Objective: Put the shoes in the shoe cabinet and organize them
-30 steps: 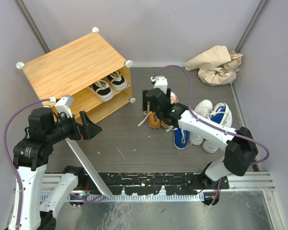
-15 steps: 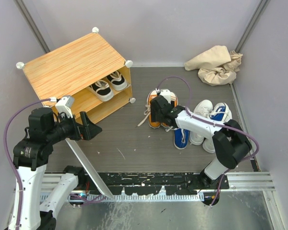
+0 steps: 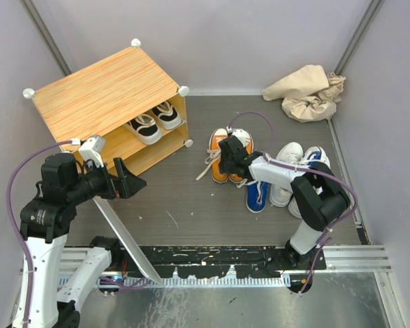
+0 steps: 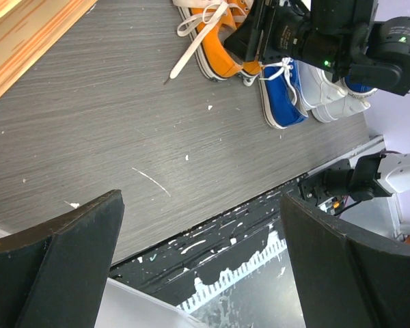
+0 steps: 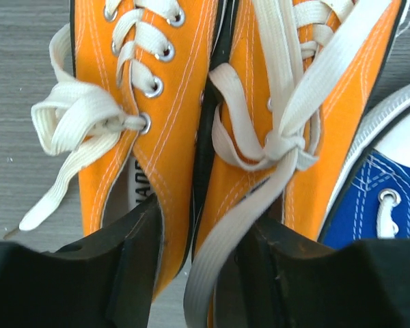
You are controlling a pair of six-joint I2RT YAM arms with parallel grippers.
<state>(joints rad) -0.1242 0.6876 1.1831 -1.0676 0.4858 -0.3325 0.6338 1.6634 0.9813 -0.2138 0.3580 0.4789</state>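
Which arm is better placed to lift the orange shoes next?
Right. The right claw is down on the orange shoes, fingers straddling their touching inner sides. The left claw hangs open by the cabinet, far from the pair.

Looks like a robotics lab test cell: bare grey walls (image 3: 260, 41) boxing in a wood-grain tabletop (image 3: 184, 205), with a metal mounting rail (image 3: 376, 258) along its edge.
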